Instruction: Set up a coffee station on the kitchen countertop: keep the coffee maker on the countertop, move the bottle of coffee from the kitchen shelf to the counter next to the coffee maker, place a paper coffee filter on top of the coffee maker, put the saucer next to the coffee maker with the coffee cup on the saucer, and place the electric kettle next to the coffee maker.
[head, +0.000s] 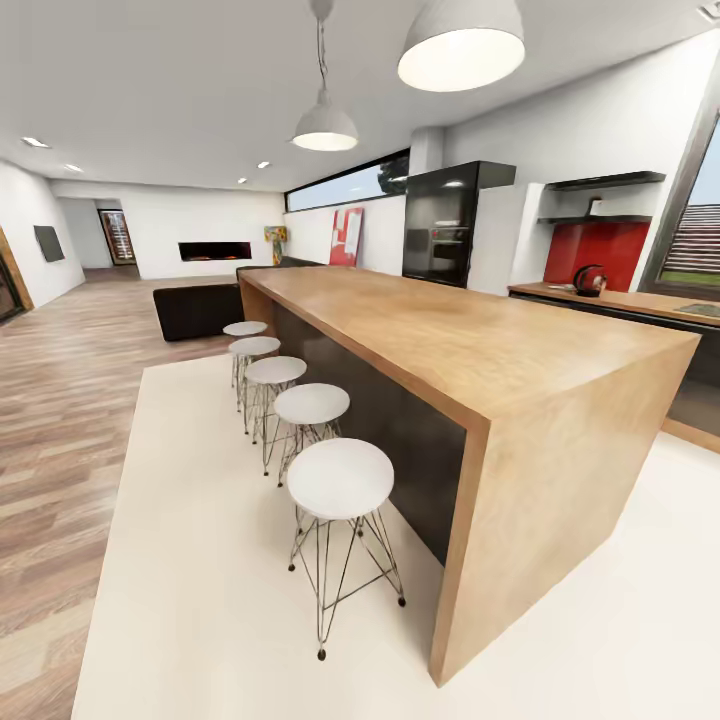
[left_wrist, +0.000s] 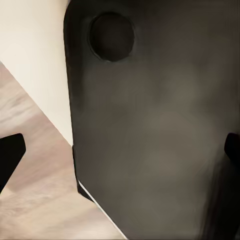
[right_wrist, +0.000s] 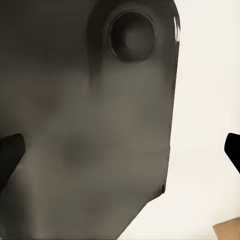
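Far off at the right, the light wood countertop (head: 640, 299) runs along the wall beyond the island. On it stands the dark dome-shaped electric kettle (head: 588, 280), in front of a red backsplash. Above it hangs the thin black kitchen shelf (head: 570, 219), carrying a small item (head: 596, 206) that may be the bottle of coffee; it is too small to tell. The coffee maker, paper coffee filter, saucer and coffee cup are out of view. My left gripper (left_wrist: 121, 152) and right gripper (right_wrist: 121, 150) both hang open over my own dark body panel, holding nothing.
A big wooden island bar (head: 470, 350) fills the middle, with several white stools (head: 340, 478) along its left side on a cream rug (head: 200, 560). A black oven tower (head: 440, 225) stands at the back. Open wood floor (head: 60, 420) lies to the left.
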